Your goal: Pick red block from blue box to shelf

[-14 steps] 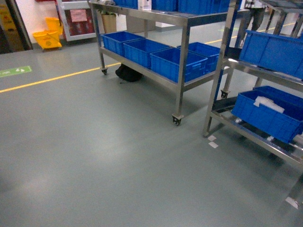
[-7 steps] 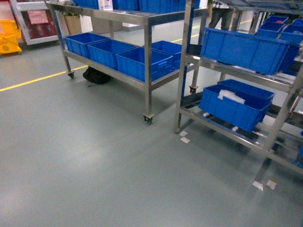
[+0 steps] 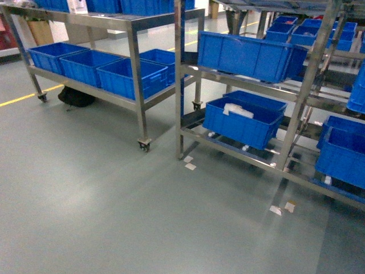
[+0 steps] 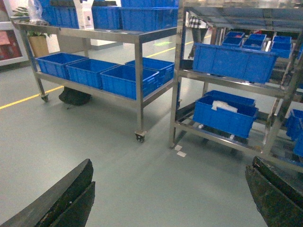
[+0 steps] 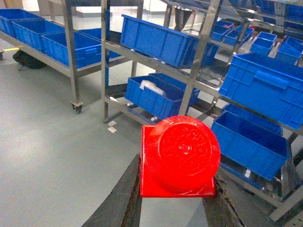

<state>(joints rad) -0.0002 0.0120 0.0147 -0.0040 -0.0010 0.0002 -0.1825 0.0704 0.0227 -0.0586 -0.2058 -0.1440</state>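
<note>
The red block (image 5: 180, 156), a bright red brick with a round stud facing the camera, fills the lower middle of the right wrist view. My right gripper (image 5: 176, 182) is shut on it, one dark finger on each side. The shelf (image 3: 301, 103), a steel rack of grey uprights and beams, stands ahead on the right; it shows too in the right wrist view (image 5: 199, 52) and the left wrist view (image 4: 176, 85). My left gripper (image 4: 170, 168) is open over bare floor, nothing between its fingers (image 4: 71, 194). The blue box is out of view. Neither gripper appears in the head view.
Dark blue crates (image 3: 242, 123) sit on the shelf's tiers, one holding a white item. A wheeled steel trolley (image 3: 134, 68) with more crates stands at the left, a black bag (image 3: 76, 97) beneath it. White tape marks (image 3: 190, 165) and a yellow line (image 3: 23, 97) mark the grey floor.
In the head view both racks have slid leftward and the right-hand shelf now fills more of the frame; the yellow mop bucket has left the view.
</note>
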